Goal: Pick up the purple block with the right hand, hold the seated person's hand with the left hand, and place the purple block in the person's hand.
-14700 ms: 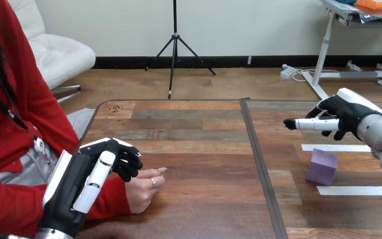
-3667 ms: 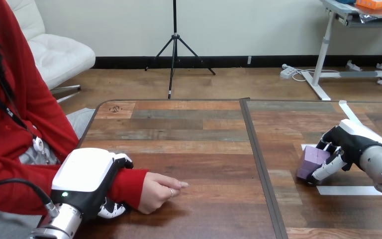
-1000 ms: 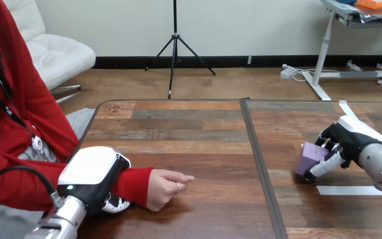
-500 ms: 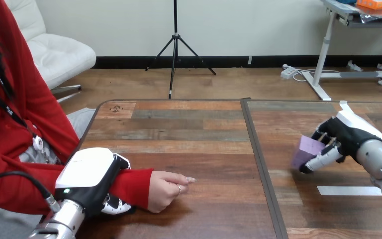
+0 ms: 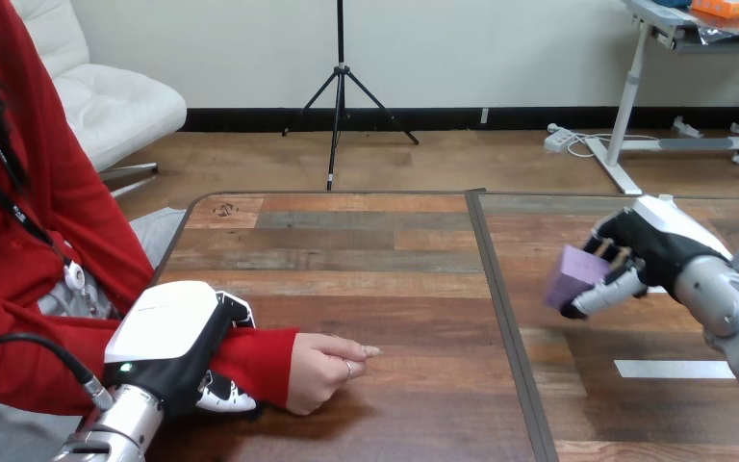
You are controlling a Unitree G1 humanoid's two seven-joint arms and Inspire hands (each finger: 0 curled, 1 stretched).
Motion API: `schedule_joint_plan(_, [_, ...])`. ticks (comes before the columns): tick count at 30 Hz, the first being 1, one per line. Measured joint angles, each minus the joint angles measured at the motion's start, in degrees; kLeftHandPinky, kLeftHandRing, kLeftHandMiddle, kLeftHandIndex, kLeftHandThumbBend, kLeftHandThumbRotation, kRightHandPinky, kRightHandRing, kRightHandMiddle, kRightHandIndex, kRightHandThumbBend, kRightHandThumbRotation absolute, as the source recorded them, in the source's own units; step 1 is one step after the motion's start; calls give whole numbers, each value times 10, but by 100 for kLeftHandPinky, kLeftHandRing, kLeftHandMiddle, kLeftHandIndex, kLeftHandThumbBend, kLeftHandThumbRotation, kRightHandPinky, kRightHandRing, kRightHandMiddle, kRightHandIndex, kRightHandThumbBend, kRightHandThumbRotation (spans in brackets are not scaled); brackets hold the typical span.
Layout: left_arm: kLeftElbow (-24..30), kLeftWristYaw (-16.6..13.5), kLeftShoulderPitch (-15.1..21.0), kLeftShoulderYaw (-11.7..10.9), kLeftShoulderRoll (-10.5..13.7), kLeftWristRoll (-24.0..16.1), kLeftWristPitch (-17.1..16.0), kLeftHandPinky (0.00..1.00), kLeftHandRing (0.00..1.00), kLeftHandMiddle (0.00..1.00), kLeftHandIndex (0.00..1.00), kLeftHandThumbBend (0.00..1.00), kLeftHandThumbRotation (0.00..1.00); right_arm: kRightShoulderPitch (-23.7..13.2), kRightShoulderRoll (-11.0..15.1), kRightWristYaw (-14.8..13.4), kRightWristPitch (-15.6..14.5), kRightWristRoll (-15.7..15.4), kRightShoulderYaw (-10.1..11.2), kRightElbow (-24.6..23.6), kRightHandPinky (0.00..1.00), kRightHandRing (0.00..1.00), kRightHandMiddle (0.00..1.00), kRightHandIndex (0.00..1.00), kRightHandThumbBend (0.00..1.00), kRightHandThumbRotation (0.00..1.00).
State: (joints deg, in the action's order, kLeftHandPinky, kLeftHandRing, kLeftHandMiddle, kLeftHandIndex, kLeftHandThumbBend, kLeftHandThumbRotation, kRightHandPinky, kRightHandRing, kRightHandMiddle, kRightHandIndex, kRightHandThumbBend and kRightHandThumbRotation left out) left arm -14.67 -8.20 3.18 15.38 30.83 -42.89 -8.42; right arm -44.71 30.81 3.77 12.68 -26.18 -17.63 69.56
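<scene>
— Right hand (image 5: pixel 638 248): what do you see it holding?
— Your purple block (image 5: pixel 568 272), pinched between curled fingers and thumb, clear of the table (image 5: pixel 394 269).
— And the left hand (image 5: pixel 175 332)?
— Wrapped round the red-sleeved wrist (image 5: pixel 262 358); the person's hand (image 5: pixel 322 364) rests loosely fisted on the table.

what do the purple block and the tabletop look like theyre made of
The purple block, held in the right hand, looks like foam or light plastic: matte, even colour, no shine. The table looks like wood or wood-look laminate: mixed-tone planks with visible grain and a slight sheen.
</scene>
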Motion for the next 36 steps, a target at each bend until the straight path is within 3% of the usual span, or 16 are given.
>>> schedule_joint_plan(19, [20,2,-2,-12,-7,10,3,29,35,39,40,77,0,-1,-20,14,-7,7,1,-42,31,36,42,49,68,0])
schedule_joint_plan(36, [18,4,2,-13,-17,8,8,28,34,39,40,77,0,-5,-34,27,-18,7,1,-44,30,36,42,49,68,0])
